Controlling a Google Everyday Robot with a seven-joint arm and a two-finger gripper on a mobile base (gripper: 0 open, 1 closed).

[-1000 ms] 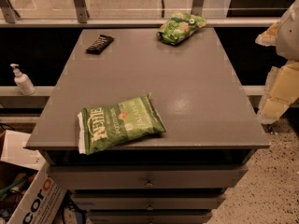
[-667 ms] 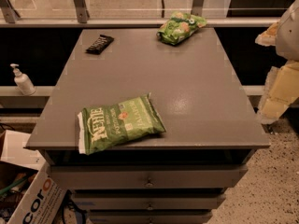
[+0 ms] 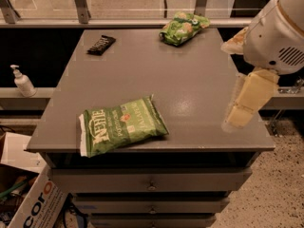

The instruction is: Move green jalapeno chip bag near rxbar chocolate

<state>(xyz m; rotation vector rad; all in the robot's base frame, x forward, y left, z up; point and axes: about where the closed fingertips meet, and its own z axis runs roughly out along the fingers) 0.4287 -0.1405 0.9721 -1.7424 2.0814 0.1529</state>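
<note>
Gripper [image 3: 236,118] hangs at about 3 o'clock of the table [image 3: 190,89], over the right edge strip, below the big white arm housing [image 3: 278,32]. It is wide open. It looks empty and touches nothing on the table.

Judged step: the approach. Nothing is grasped yet and the reach toward the bag has barely started.

Green chip bag [image 3: 122,125] lies flat at about 7 o'clock of the table, near the front edge, white strip end toward the left, well apart from the gripper. Chocolate bar [image 3: 101,44] is at about 11 o'clock, far-left corner, well apart from the bag.

Next move likely calls for swinging the gripper left, toward 8 o'clock from where it is, coming down on the bag and pinching it, then carrying or sliding it up toward 11 o'clock and setting it just beside the bar without covering it.

Second, puffier green bag [image 3: 183,27] sits at about 1 o'clock at the far edge: not the target. Pump bottle [image 3: 22,81] stands off the table at 9 o'clock on a ledge. Cardboard box [image 3: 33,203] is on the floor at lower left.
</note>
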